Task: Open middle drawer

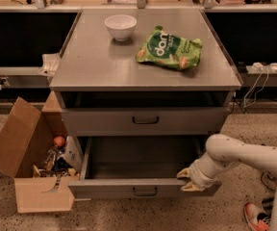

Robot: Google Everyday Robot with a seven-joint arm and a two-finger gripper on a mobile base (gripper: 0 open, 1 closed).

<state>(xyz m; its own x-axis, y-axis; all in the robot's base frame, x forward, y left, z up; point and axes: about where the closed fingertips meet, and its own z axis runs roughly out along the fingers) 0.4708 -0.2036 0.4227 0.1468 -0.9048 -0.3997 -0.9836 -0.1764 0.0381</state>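
Observation:
The middle drawer (109,189) is a wide grey drawer with a small black bar handle (144,192). It stands pulled far out toward me, and its inside looks empty. The top drawer (100,121) above it is closed. The lowest drawer is hidden beneath the open one. My gripper (188,180) is at the right end of the middle drawer's front panel. One finger is inside the rim and one is outside, closed on the panel. My white arm (244,154) reaches in from the right.
A white bowl (120,26) and a green snack bag (169,48) lie on the cabinet top (90,61). An open cardboard box (25,153) of clutter stands on the floor at the left, touching the drawer's left corner. Cables (261,76) and a shoe (258,215) are at the right.

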